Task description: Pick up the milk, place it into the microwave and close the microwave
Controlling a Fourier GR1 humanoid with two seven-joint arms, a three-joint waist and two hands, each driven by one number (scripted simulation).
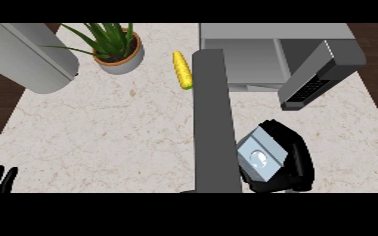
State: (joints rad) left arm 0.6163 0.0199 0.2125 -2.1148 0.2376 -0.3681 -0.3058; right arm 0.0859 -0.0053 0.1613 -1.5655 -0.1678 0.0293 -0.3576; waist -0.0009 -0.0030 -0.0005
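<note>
The right hand (289, 160) sits low at the near right of the counter, its black fingers (301, 152) curled round the milk carton (260, 155) and clamped on it. The carton is grey-blue with a pale round mark on its side; it lies tilted in the grasp, above the counter's near edge. Whether it touches the surface is unclear.

Just left of the hand, the microwave's open dark grey door (214, 125) runs from the near edge straight toward the far side, ending near the microwave's left corner.

Beyond the hand, at the far right, stands the microwave (244, 45). Its door (314, 77) is swung open toward the near edge, showing the grey cavity inside. The milk is well outside that cavity, just right of the door.

To the left of the door's far end lies a yellow corn cob (182, 70) on the pale marble counter (111, 130). Further left stands a potted plant (114, 47) with green leaves, and a large grey cylinder (37, 57) fills the far left corner.

The left hand (9, 179) shows only as black fingertips at the near left edge, fingers up and apart.
</note>
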